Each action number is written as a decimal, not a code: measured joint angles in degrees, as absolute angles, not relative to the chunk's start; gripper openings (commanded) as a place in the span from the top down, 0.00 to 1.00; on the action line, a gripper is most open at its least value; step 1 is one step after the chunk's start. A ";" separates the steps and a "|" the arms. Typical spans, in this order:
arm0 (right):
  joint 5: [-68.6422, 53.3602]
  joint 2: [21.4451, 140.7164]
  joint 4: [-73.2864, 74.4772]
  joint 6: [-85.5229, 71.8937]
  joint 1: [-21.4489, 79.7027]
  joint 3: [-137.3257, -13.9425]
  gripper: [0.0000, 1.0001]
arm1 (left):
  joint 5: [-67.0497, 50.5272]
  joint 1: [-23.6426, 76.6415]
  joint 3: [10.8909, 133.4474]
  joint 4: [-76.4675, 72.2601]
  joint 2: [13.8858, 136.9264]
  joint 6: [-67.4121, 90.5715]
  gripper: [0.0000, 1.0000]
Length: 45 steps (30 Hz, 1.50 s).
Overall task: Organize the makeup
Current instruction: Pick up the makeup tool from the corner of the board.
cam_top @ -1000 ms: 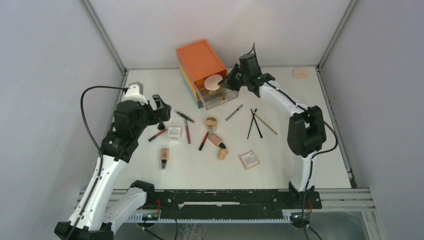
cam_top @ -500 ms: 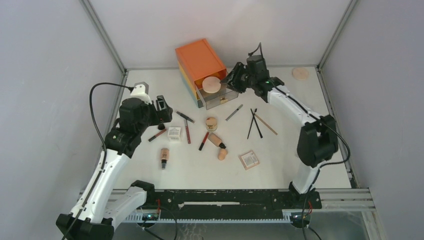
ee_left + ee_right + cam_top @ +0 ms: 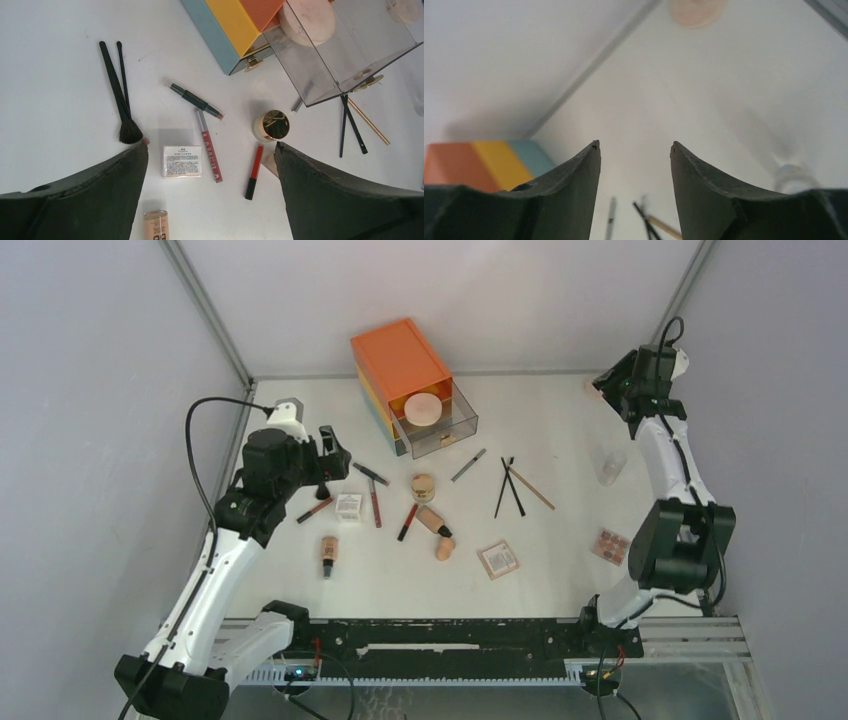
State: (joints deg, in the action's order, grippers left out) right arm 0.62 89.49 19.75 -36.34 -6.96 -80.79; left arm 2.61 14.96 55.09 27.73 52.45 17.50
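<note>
The makeup lies scattered across the white table. In the left wrist view I see a white box (image 3: 182, 161), a red lip gloss (image 3: 209, 147), a red and black pencil (image 3: 254, 171), a gold-lidded jar (image 3: 271, 126), black brushes (image 3: 120, 95) and a beige foundation bottle (image 3: 157, 227). My left gripper (image 3: 210, 147) (image 3: 332, 462) hovers open above them, holding nothing. A round peach compact (image 3: 424, 408) rests in the clear open drawer (image 3: 455, 435). At the back right, my right gripper (image 3: 606, 382) (image 3: 634, 145) is open and empty, near a round peach pad (image 3: 600, 387) (image 3: 697, 10).
The orange three-drawer chest (image 3: 400, 362) stands at the back centre. Black brushes and a wooden stick (image 3: 515, 488) lie right of centre. A square compact (image 3: 497, 559), a small clear jar (image 3: 612, 465) and a palette (image 3: 611, 545) sit towards the right. Walls close in the table.
My right gripper opened, left the round compact in the drawer and swung away to the back right corner. My left arm shifted slightly right, still open.
</note>
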 measured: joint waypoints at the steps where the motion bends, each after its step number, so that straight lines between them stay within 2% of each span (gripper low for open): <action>1: 1.17 91.44 19.94 -36.12 -8.25 -81.19 0.36 | 2.52 14.96 55.35 27.49 52.93 17.47 0.00; 4: 1.80 99.96 22.79 -35.81 -10.76 -86.54 0.36 | 2.35 14.96 56.36 26.70 54.30 17.37 0.00; 9: 2.74 117.75 25.89 -36.25 -13.30 -102.96 0.36 | 2.57 14.96 58.26 24.43 56.82 16.45 0.00; 15: 3.40 130.39 29.19 -38.98 -14.96 -114.58 0.33 | 4.21 14.96 58.65 20.78 58.26 16.32 0.00; 20: 4.12 138.45 29.91 -41.36 -15.42 -123.22 0.32 | 6.09 14.96 58.65 16.27 58.19 15.44 0.00; 31: 5.23 148.20 29.04 -47.44 -15.35 -130.58 0.34 | 9.52 14.68 58.65 12.08 62.13 13.43 0.00; 35: 5.23 149.75 28.25 -49.25 -15.40 -132.46 0.40 | 9.93 13.65 58.65 12.16 63.35 12.49 0.00; 45: 3.99 152.27 26.44 -52.97 -15.75 -134.17 0.76 | 9.85 12.34 58.65 12.10 63.44 11.94 0.00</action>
State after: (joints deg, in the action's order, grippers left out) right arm 3.99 152.27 26.44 -52.97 -15.75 -134.17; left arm 9.85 12.34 58.65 12.10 63.44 11.94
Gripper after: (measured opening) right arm 0.310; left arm 0.998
